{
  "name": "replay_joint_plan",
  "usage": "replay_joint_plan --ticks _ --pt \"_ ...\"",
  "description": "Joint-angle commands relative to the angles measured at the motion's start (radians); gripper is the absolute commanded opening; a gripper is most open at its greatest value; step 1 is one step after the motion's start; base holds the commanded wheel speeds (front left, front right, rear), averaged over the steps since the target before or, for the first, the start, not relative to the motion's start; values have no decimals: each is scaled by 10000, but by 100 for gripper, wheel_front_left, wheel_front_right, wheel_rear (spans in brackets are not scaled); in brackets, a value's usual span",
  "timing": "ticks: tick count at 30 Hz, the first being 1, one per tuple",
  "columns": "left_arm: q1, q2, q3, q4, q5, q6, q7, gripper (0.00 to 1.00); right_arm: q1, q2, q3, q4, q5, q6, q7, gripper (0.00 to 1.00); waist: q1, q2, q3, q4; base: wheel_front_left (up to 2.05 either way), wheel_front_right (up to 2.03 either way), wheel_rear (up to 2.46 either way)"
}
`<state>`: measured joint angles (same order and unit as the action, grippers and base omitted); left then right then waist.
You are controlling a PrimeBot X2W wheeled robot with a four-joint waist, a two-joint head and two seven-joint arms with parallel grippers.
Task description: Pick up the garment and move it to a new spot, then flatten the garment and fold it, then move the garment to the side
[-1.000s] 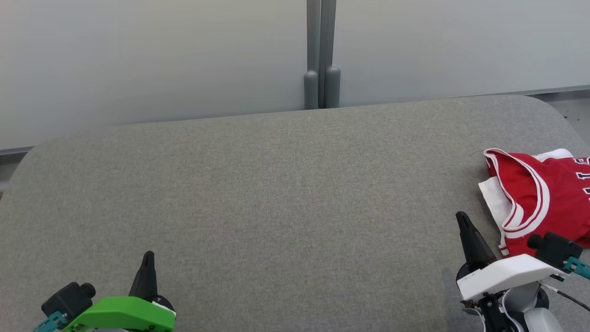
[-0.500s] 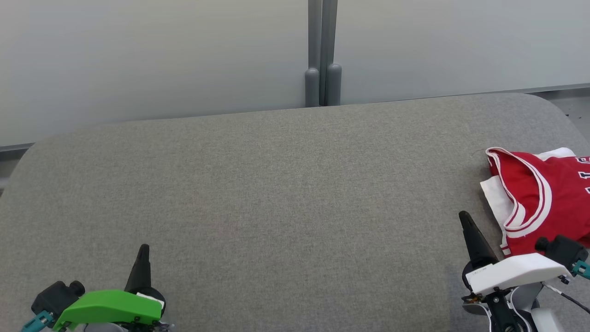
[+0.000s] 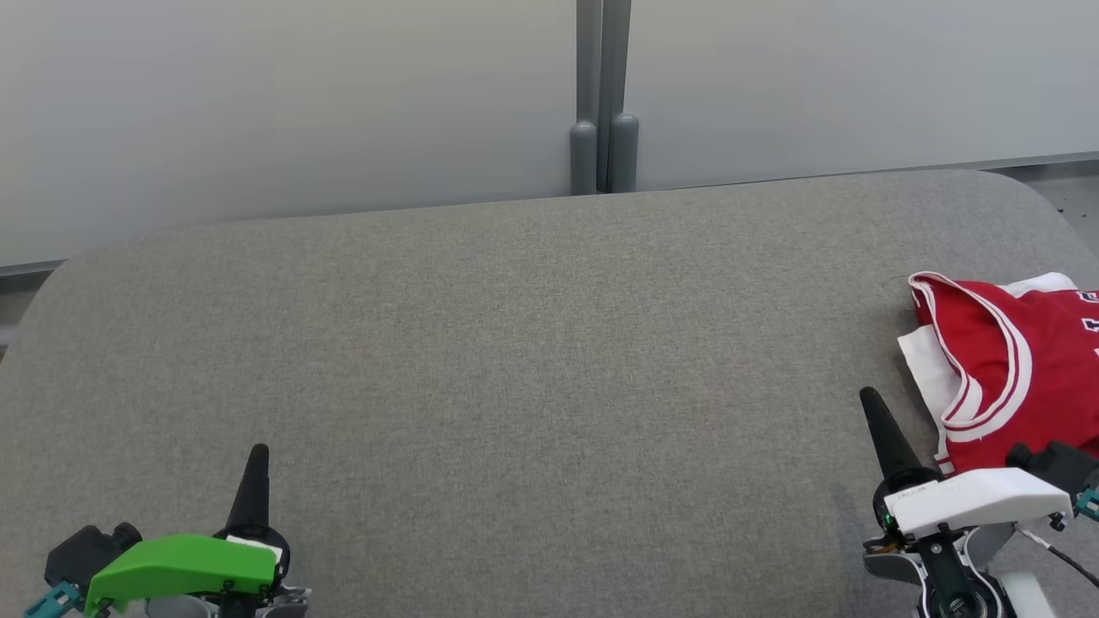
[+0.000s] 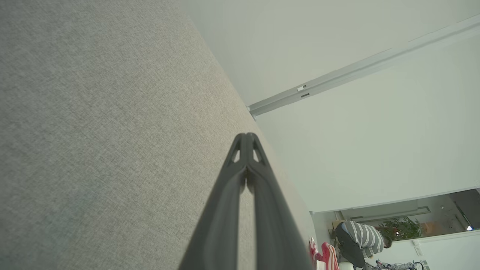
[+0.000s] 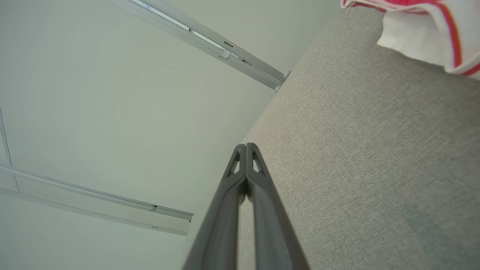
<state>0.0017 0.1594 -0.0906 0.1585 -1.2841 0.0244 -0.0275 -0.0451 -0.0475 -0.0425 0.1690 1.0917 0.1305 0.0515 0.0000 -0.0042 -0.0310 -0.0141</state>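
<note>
On grey woven table, folded red-and-white jersey, smooth, rounded corners

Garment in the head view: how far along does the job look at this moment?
Probably at or near the end. Done: the garment lies in a compact, seemingly folded stack at the right edge of the table, so folding and moving aside appear complete. In hand: nothing; the left gripper and right gripper are shut and empty, fingers clear of the cloth. Left: nothing obvious.

Garment on table's right.
</note>
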Motion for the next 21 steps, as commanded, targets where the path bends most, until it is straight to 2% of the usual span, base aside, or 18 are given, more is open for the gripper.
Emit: replay_joint_plan --ticks 1,21 --pt "-263 -39 186 -62 -257 -127 61 0 -214 -63 -43 -29 309 3 43 0 0 22 9 4 0 0 0" --pt "-421 -411 962 97 -1503 -716 567 0 -338 -68 -192 205 2266 4 255 0 0 28 119 50 0 0 0"
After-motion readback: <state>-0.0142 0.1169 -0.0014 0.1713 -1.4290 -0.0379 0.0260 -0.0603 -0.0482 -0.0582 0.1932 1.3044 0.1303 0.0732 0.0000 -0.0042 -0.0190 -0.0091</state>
